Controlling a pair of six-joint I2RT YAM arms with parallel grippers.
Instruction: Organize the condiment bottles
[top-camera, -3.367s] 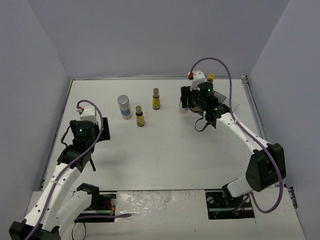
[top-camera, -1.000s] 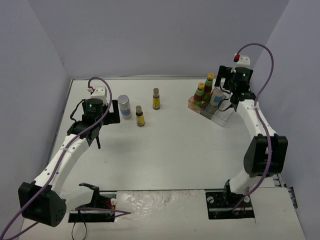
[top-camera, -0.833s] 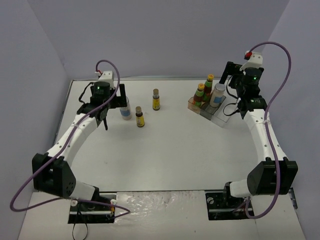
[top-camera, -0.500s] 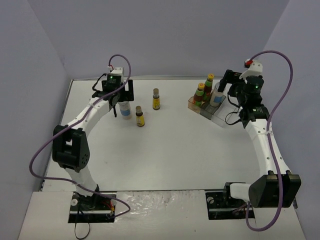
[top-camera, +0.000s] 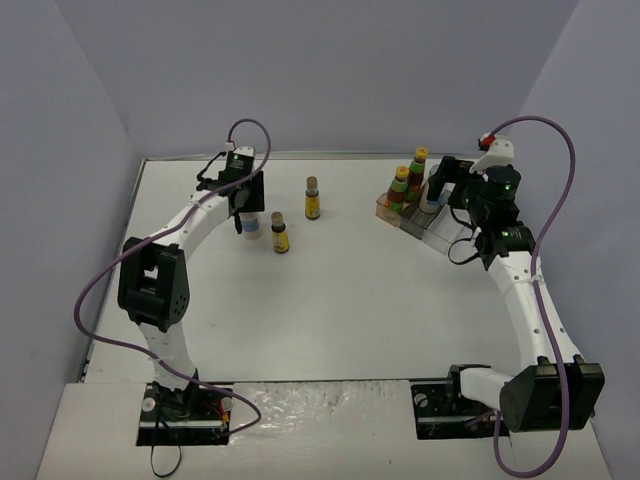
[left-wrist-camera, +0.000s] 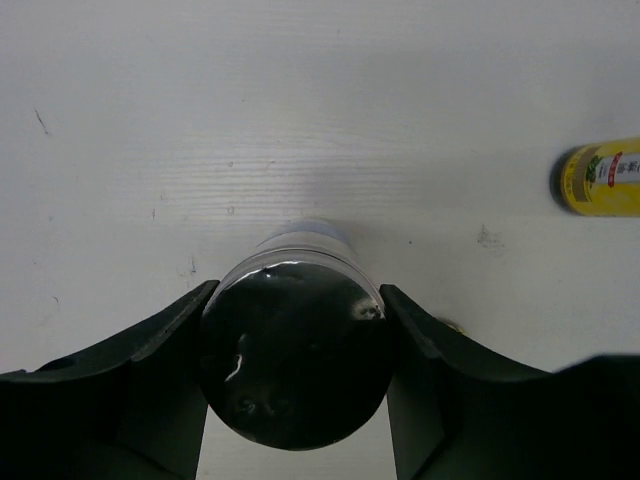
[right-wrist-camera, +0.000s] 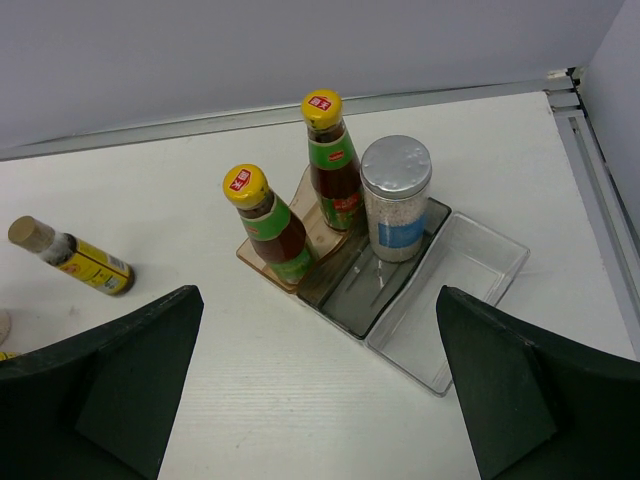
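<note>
Desk with tray at 2 o'clock; right fingers hovering near it, wide apart, empty. Left fingers nearer the job: spread, flanking the white jar at 10 o'clock, squeeze evident. Jar upright, long axis vertical, lid facing the wrist camera. Slim brown bottle beside it at 3 o'clock.
</note>
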